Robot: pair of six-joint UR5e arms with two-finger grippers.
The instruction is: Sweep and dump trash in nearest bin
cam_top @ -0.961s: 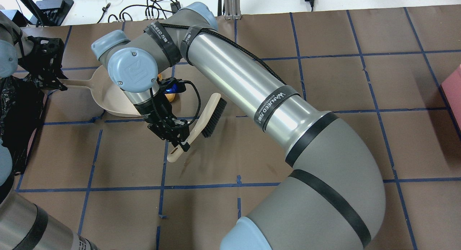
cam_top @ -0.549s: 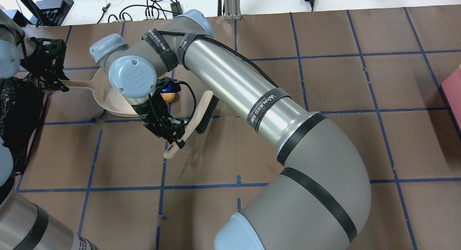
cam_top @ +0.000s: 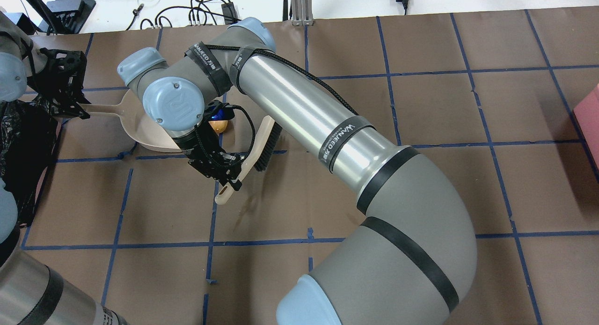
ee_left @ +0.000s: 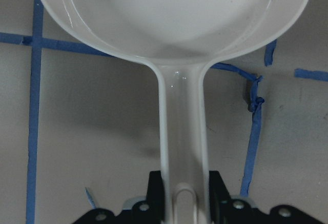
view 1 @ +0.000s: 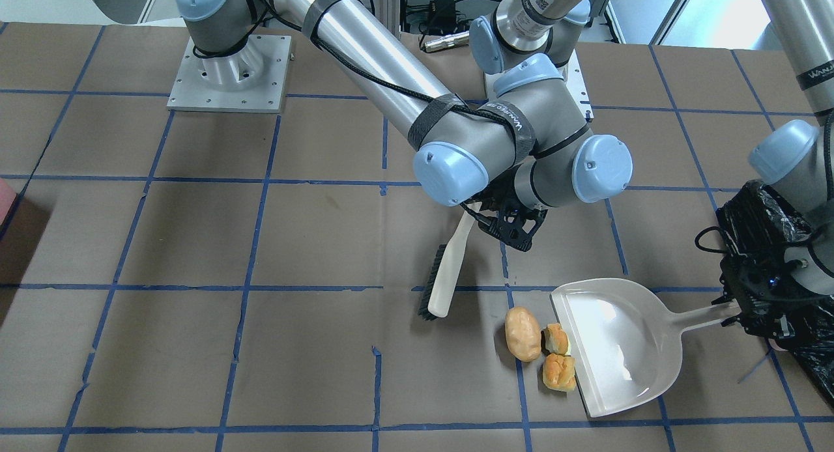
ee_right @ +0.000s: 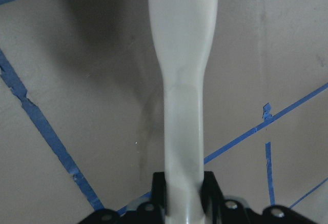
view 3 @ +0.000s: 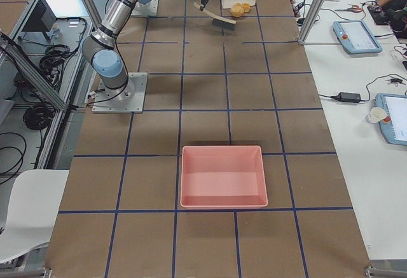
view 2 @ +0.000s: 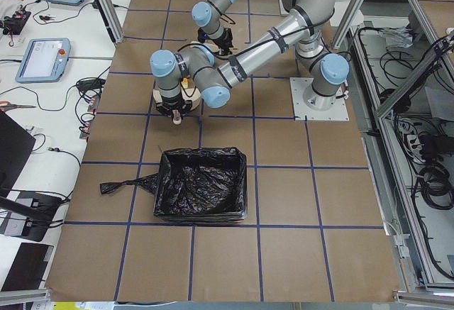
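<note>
1. A brown-paper tabletop [view 1: 195,243] gridded with blue tape carries everything.
2. The trash [view 1: 556,339] lies at the open lip of the cream dustpan [view 1: 619,348]. Two bread chunks [view 1: 559,372] touch the lip, and the potato-like lump [view 1: 522,333] is just beside them.
3. The left jaws are clamped on the dustpan's handle, close to the black-bagged bin [view 2: 202,193].
4. The right jaws grip the brush [view 1: 446,276] by its handle. Its bristles are near the lump, not touching it.
5. A pink tray [view 3: 222,176] sits well apart.
</note>
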